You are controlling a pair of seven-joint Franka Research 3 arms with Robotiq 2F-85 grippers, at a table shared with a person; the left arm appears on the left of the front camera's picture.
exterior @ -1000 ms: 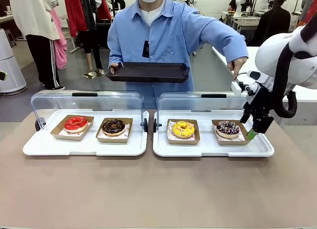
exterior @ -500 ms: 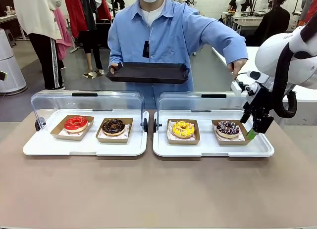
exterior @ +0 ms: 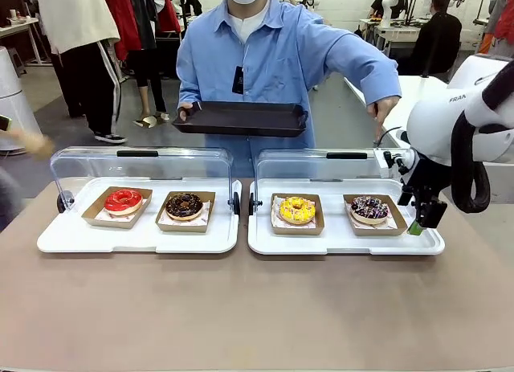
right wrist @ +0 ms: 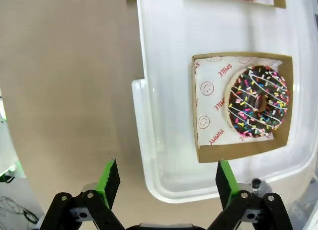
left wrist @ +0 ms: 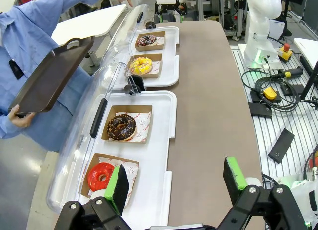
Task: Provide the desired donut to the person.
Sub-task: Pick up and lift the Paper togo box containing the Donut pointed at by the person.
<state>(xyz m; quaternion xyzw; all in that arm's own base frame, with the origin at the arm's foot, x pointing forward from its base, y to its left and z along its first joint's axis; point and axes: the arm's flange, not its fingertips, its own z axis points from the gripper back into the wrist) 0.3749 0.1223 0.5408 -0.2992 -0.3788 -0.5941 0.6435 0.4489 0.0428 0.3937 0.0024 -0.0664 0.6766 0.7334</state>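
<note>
right wrist view: the right claw (right wrist: 168,185) hangs with jaws spread wide and empty over the edge of the white tray (right wrist: 164,66). the sprinkled chocolate donut (right wrist: 257,102) in its cardboard box (right wrist: 233,150) lies ahead and off toward the right finger, not between the pads. in the front view the person's hand (exterior: 384,111) points down at that end of the worktop (exterior: 257,308), so this donut looks like the wanted one. the left claw (left wrist: 176,183), also open and empty, is by the red donut (left wrist: 101,176), well apart. the right arm is nearer, and i judge a sideways shift toward the box comes first.
</note>
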